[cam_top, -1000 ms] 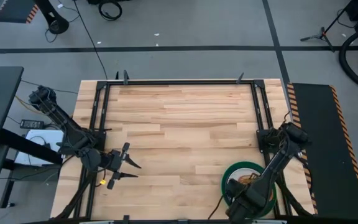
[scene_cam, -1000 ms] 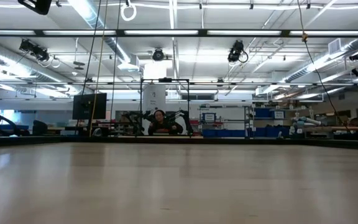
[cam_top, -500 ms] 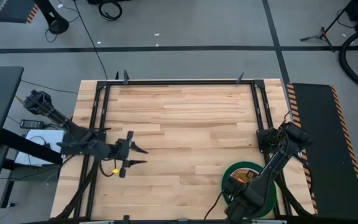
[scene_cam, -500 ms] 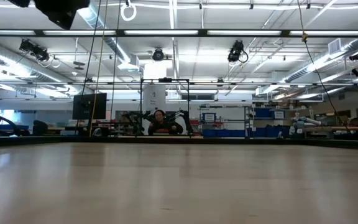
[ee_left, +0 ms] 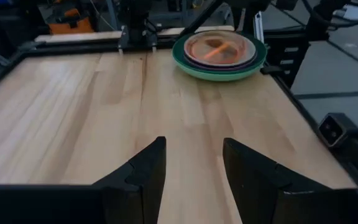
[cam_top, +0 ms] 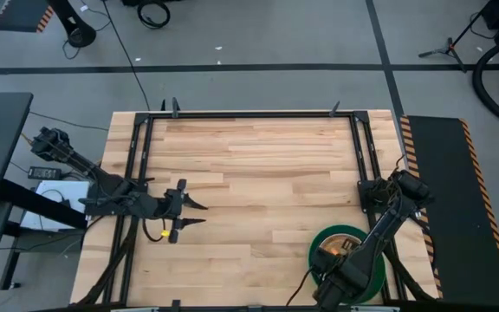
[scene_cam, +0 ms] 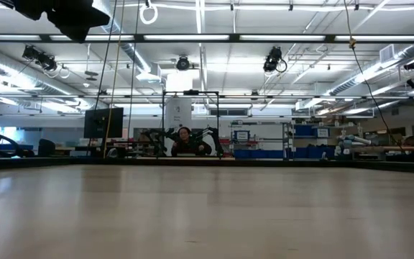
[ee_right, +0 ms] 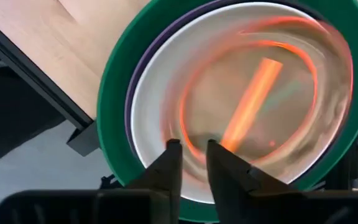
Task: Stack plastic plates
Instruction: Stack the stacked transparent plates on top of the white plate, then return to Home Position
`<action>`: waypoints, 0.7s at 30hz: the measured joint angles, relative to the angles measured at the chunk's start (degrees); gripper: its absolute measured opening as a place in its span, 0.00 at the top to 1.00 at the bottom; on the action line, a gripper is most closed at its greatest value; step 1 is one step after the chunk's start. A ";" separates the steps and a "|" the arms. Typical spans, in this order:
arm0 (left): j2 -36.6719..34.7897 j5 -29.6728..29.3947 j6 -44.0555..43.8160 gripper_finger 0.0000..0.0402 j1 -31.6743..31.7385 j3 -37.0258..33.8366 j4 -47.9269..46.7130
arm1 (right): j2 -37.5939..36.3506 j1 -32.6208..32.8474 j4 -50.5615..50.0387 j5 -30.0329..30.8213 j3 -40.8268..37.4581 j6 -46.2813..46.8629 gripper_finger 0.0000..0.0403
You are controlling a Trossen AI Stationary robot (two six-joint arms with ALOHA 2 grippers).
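The plastic plates form one stack near the table's near right corner: a dark green plate at the bottom, then purple, white and orange rims, with a translucent plate on top. The left wrist view shows the stack far ahead. My right gripper is over the stack, its fingers a narrow gap apart above the top plate's rim. My left gripper is open over bare wood at the table's left side, pointing toward the right edge. My right gripper's fingertips stand over the rim of the stack's top plates, coming from above. I cannot tell whether they touch a plate.
Bare wooden table spreads between the two arms. A black metal frame runs along the far edge and both sides. In the low view, part of my left arm shows at the top, and a person sits far behind the table.
My left gripper has moved toward the table's right and far edges, staying open; most of that came in the first half second. My right arm has kept still over the stack.
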 joint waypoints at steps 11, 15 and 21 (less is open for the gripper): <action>-9.04 0.32 -0.87 0.59 0.04 0.00 -2.32 | 0.00 -1.57 -3.71 8.31 0.00 -11.76 0.61; -11.20 0.29 0.39 0.59 0.04 0.02 -2.27 | 0.00 -5.57 -3.28 19.13 -0.02 -21.31 0.61; -8.65 -0.25 0.48 0.59 0.04 -3.16 2.15 | -0.14 -13.57 12.57 29.58 -4.29 -37.09 0.61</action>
